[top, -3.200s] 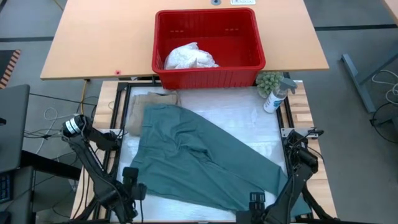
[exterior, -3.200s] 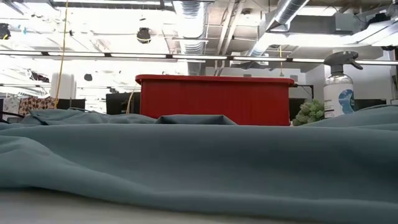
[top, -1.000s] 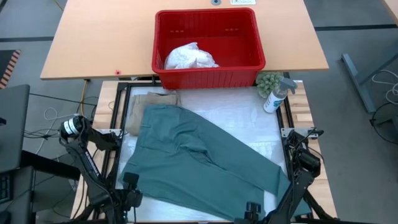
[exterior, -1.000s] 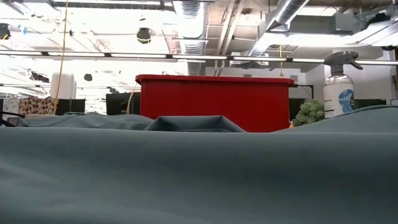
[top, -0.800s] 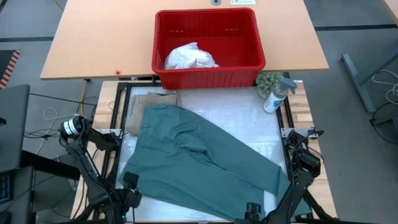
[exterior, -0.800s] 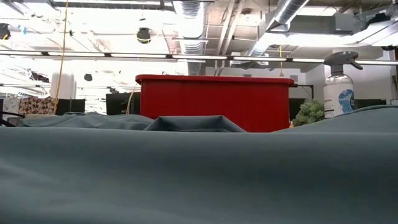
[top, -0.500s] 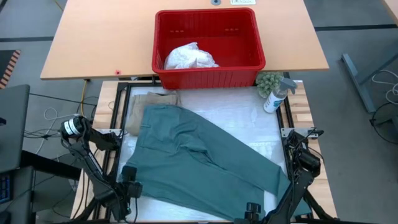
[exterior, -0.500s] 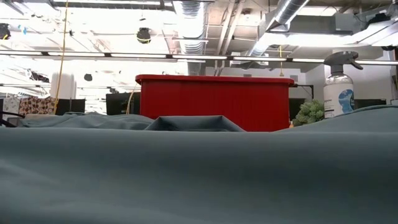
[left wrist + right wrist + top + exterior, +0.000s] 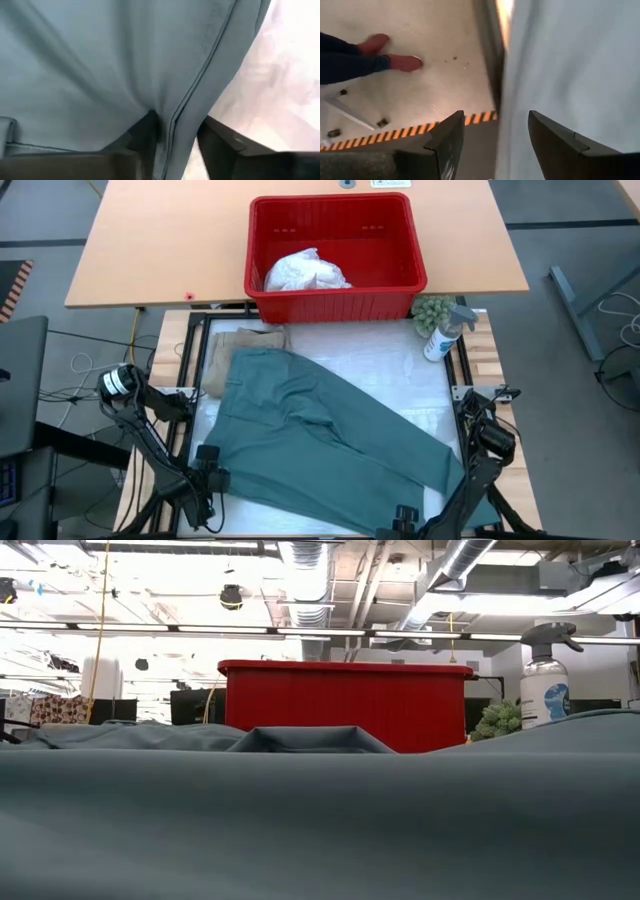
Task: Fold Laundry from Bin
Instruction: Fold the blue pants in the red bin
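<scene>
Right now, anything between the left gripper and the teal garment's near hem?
Nothing visible. The left gripper already has the teal garment hem bunched between its fingers at the table's near-left corner. The beige garment and bin lie beyond, clear of it.

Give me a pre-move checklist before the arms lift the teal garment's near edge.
1. Left gripper on the cloth: ok, a hem fold of the teal garment sits between its fingers.
2. Left grip fully closed: not yet, it is still closing.
3. Right gripper on the cloth: not ok, its fingers stand open beside the hanging edge, with nothing pinched.
4. Garment free to lift: ok, nothing lies on it, though it overlaps the beige garment.
5. Spray bottle clear of the cloth: ok, it stands at the far right corner.
6. Red bin out of the way: ok, behind the work area, with the white garment inside.
</scene>
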